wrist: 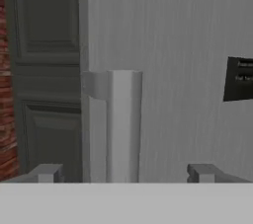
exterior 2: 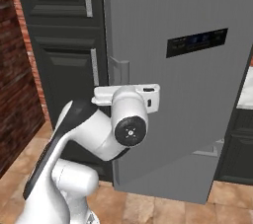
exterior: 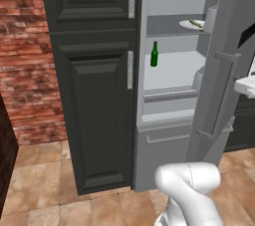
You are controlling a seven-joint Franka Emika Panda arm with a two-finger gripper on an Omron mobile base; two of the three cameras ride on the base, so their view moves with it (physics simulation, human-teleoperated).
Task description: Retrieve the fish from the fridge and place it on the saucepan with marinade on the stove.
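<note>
Brick wall (exterior: pixel 20 51) fills the upper left of the left base view, with tan floor tiles (exterior: pixel 45 185) below it. Next over, center-left, is a tall dark panelled cabinet (exterior: pixel 94 80) with two slim pale handles. Right of that the fridge (exterior: pixel 169 75) stands with its door (exterior: pixel 219 70) swung out toward the right edge of the frame, so you can look straight in at the pale shelves. A green bottle (exterior: pixel 154 54) stands upright on the middle shelf, left side. One shelf up, upper right of the frame, is a white plate (exterior: pixel 191 24) with the fish (exterior: pixel 195 22) lying on it, a thin olive sliver.

In the right base view the door's flat grey face takes up most of the frame, dark display panel (exterior 2: pixel 196 42) at upper right, and the white arm's wrist sits at center-left just beside the door handle (exterior 2: pixel 120 71).

Hand view: cabinet on the left, handle bar (wrist: pixel 123 124) upright in the middle, display at the right edge. The gripper (wrist: pixel 123 172) is spread wide, one fingertip on each side of the bar, neither touching it and nothing held.
</note>
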